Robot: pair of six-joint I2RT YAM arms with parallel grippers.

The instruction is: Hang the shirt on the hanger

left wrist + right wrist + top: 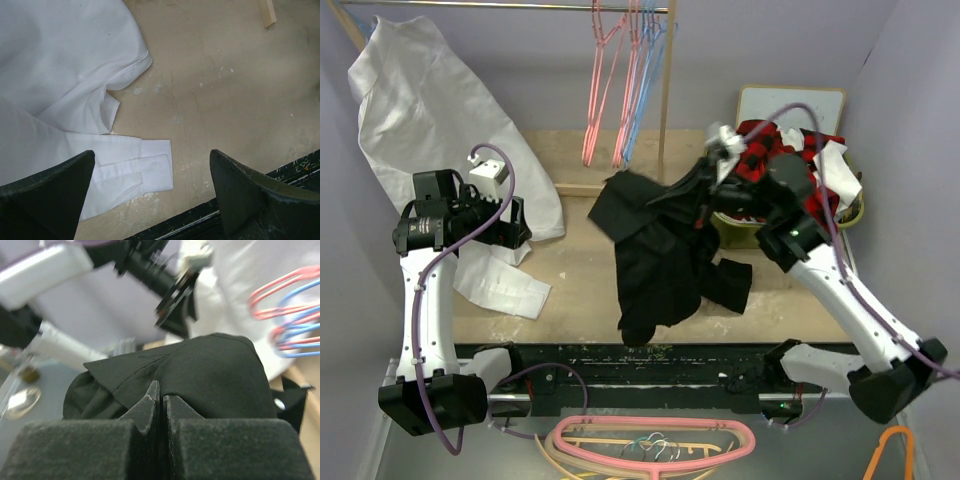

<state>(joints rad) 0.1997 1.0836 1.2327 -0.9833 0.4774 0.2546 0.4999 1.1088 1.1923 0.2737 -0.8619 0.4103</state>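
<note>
From above, the right gripper (160, 397) is half lost in the shirt (660, 250) (the wrist view shows its jaws pinched on black fabric). Tan table (570, 300), lilac walls. The shirt hangs from that grip, its hem on the table, with the blue hanger (638, 115) on the rail behind. The left gripper (152, 165) gapes over the white cloth (60, 60).

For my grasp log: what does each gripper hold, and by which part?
Right gripper: shut on the shirt, pinching a fold of its fabric. Left gripper: open, holds nothing.

Lilac walls (740, 50), beige tabletop (580, 285), wooden garment rack (667, 95)
</note>
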